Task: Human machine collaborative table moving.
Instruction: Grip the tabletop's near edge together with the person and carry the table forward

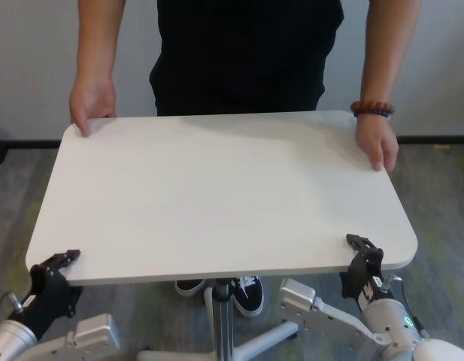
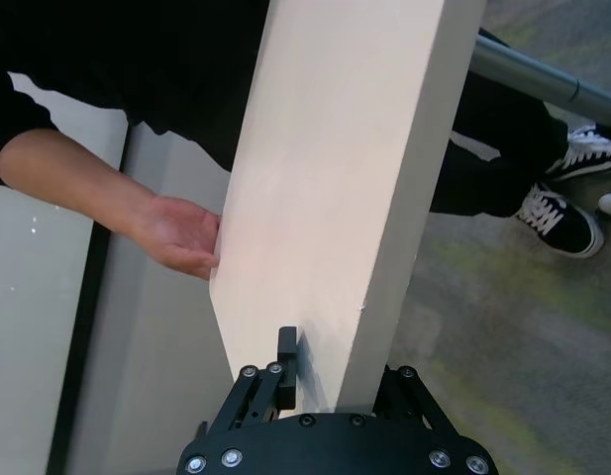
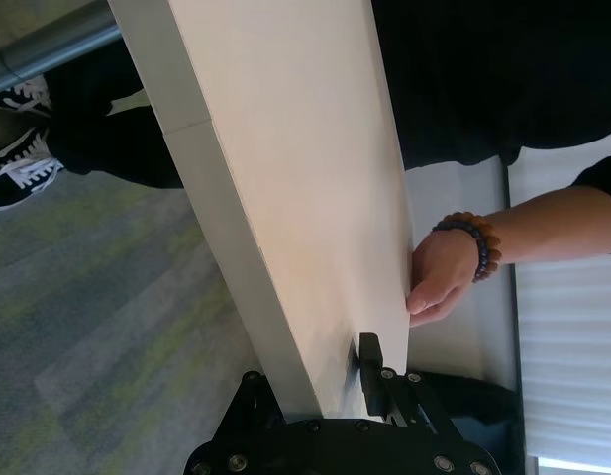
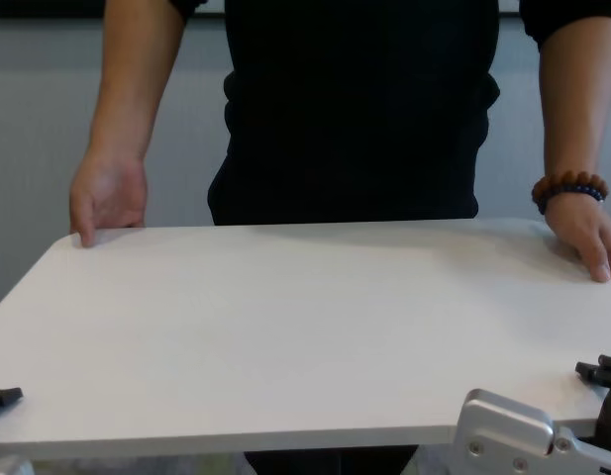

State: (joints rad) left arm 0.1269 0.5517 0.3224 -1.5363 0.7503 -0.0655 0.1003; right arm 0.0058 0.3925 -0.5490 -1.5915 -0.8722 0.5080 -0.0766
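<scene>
The table (image 1: 216, 195) sits between robot and the human (image 1: 247, 53), its white top filling most of the head view. Near long edge faces the robot; far edge is against the person's waist.

Left gripper (image 1: 57, 263) is clamped on the near left corner, one finger over the top surface and the rest below the edge. Left wrist view shows the board's thin edge running into that gripper (image 2: 330, 396), fingers pinched on it. Right gripper (image 1: 365, 252) is clamped the same way on the near right corner; right wrist view has the slab passing between its fingers (image 3: 369, 371).

Person's hand on the robot's left (image 1: 92, 101) grips the far left corner, fingers curled over the edge. The other hand (image 1: 378, 143), w/ a brown bead bracelet (image 1: 372, 109), rests on the far right edge.

Room to move: grey-green carpet (image 1: 442, 195) lies open on both short sides of the top. A pale wall (image 1: 36, 60) stands behind the person.

Hidden/cut off: person's head is out of frame. The centre pole (image 1: 222, 316) and base legs show only partly under the near edge. Black-and-white sneakers (image 1: 247, 295) peek out there, prob. the person's. In chest view both grippers are nearly cut off at the corners.
</scene>
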